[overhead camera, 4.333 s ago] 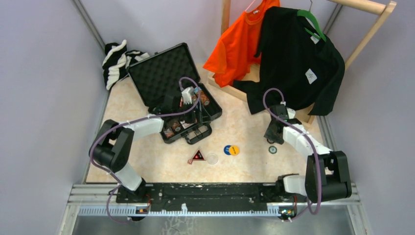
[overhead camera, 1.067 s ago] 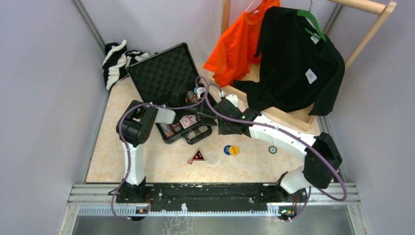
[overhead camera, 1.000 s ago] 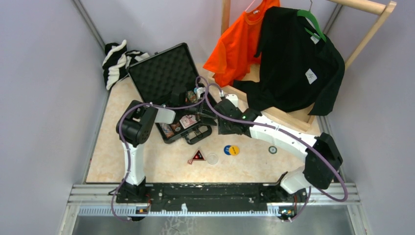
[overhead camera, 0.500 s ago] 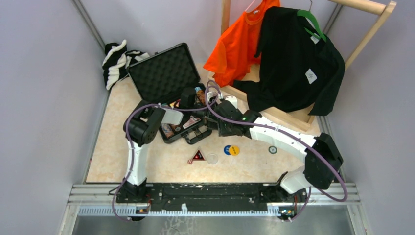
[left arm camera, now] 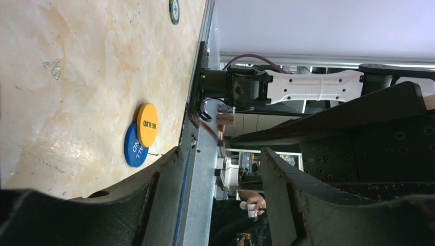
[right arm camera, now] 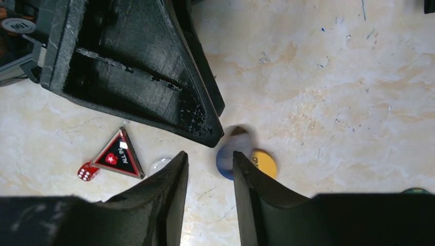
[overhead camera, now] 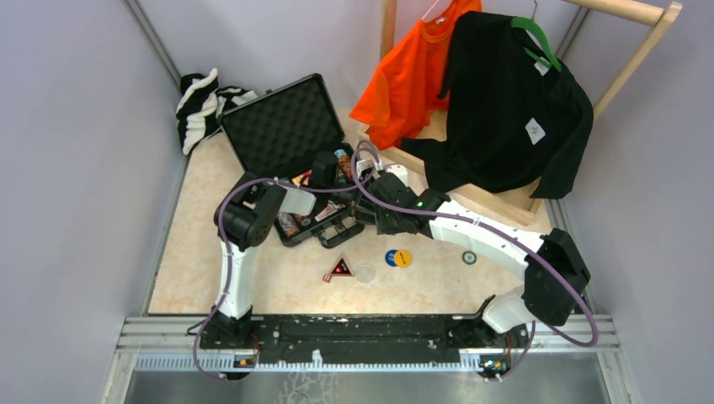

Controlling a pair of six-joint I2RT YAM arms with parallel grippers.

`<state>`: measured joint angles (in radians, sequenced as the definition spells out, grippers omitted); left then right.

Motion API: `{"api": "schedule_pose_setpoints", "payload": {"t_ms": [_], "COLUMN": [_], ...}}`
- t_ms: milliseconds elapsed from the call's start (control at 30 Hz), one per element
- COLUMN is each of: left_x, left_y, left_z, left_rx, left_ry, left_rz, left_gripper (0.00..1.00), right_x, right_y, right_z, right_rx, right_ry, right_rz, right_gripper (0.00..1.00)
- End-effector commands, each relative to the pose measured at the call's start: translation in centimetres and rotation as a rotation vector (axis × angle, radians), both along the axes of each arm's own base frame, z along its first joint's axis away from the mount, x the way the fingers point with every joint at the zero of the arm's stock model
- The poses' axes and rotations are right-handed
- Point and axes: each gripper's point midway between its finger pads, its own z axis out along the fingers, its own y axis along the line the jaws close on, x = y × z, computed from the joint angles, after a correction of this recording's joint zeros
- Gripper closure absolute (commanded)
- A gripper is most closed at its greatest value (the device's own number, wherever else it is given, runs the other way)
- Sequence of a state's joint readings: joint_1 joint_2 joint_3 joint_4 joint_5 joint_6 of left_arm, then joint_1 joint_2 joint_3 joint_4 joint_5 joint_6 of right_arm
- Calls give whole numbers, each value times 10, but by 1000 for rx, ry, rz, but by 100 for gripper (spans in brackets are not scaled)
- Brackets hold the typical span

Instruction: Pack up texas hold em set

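1. At the far left of the counter (overhead camera: pixel 253 282), a black-and-white striped cloth (overhead camera: pixel 200 105) is bunched against the wall, just beside the left corner of the case's lid.
2. Toward the right, an orange shirt (overhead camera: pixel 411 74) and a black shirt (overhead camera: pixel 505 105) are hung on a wooden rack (overhead camera: pixel 636 12). The black shirt's hem is draped down behind the right arm (overhead camera: pixel 488 236).
3. The base of the case (overhead camera: pixel 282 126) is partly hidden by both arms. The left arm (overhead camera: pixel 229 252) is bent over its near left part, and the right arm is stretched across to its right corner.
4. The left fingers (left arm camera: pixel 102 215) are held wide apart with nothing between them. The counter's edge and the room beyond are seen through the gap.
5. The right fingers (right arm camera: pixel 154 205) are parted narrowly and nothing is gripped. They are held above the counter, beside the corner of the case's base.
6. The case is black and lies open left of centre. Its foam-lined lid is tipped back toward the far wall and its base lies nearer. A chip marked 100 (right arm camera: pixel 15 24) is seen in the base.
7. On the counter in front of the case, a red die (right arm camera: pixel 84 171) touches a black-red triangle (right arm camera: pixel 115 154), and a clear disc (right arm camera: pixel 160 165) lies just beside them.
8. Further right lies a blue disc (left arm camera: pixel 132 148), which the yellow disc (left arm camera: pixel 147 124) partly overlaps.
9. Well apart to the right, a dark green chip (overhead camera: pixel 469 257) lies alone.
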<state>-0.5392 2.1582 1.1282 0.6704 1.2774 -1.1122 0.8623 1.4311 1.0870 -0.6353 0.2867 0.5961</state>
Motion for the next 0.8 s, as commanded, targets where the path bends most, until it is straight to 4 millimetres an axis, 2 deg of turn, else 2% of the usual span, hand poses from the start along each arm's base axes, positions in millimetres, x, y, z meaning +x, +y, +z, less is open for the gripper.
{"api": "schedule_pose_setpoints", "payload": {"t_ms": [0, 233, 333, 433, 500, 533, 633, 733, 767], "left_x": [-10, -11, -9, -4, 2, 4, 17, 25, 29], "left_y": [-1, -4, -4, -5, -6, -7, -8, -4, -2], "left_z": [-8, -11, -10, -9, -5, -4, -6, 0, 2], "left_rx": [-5, -5, -3, 9, 24, 35, 113, 156, 164], "left_ry": [0, 2, 0, -22, -54, -70, -151, -252, -286], "left_rz": [-45, -53, -41, -7, 22, 31, 85, 144, 180], "left_gripper": [38, 39, 32, 29, 28, 27, 23, 15, 12], "right_x": [4, 4, 6, 14, 23, 29, 44, 45, 43], "right_y": [8, 8, 2, -18, -40, -56, -116, -176, -188], "right_z": [20, 18, 14, 12, 14, 15, 9, 0, -4], "right_rx": [51, 47, 23, 6, 38, 50, 63, -16, -35], "right_ry": [-61, -58, -59, -68, -71, -81, -98, -108, -95], "right_rz": [18, 17, -12, -83, -159, -217, -413, -588, -624], "right_gripper": [67, 67, 66, 52, 39, 36, 34, 33, 32]}}
